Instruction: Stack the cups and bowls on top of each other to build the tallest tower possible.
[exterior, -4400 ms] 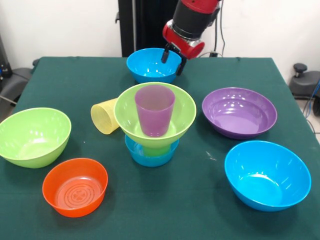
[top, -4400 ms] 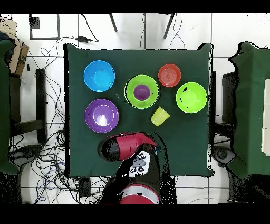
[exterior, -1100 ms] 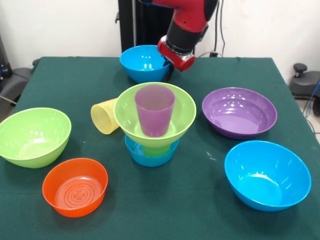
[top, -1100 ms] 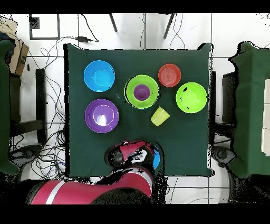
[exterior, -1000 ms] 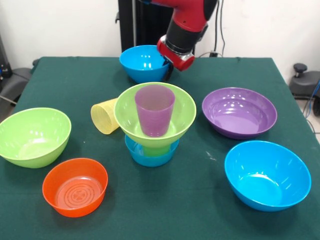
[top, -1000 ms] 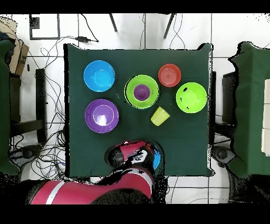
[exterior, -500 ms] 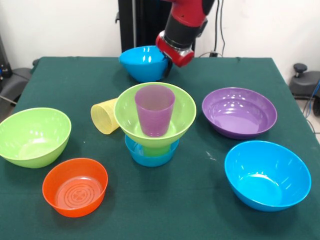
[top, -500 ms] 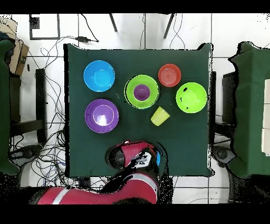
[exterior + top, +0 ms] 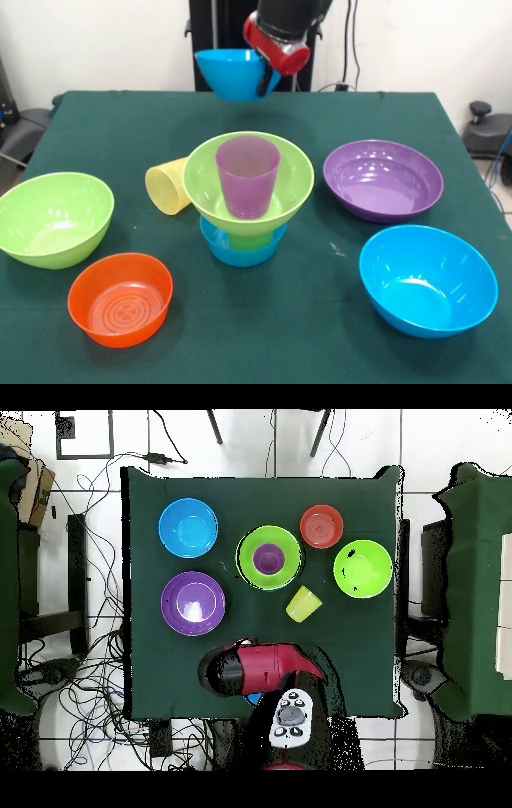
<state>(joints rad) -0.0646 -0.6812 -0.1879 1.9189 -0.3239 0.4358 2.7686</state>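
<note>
Green cloth covers the counter (image 9: 96, 128), set before a white wall. At its far edge a blue bowl (image 9: 232, 72) is held clear of the cloth, its rim pinched by the closed hand (image 9: 266, 80). Below it, open cloth is seen. At centre stands the tower (image 9: 246, 200), topped by the purple cup (image 9: 247, 176). A yellow cup (image 9: 166, 186) lies beside it. Lime (image 9: 52, 218), orange (image 9: 120, 298), purple (image 9: 384, 179) and blue (image 9: 428, 280) bowls are spread around, well apart.

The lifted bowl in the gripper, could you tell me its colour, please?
Blue; the bowl hangs from the gripper above the table, clearest in the front view.
</note>
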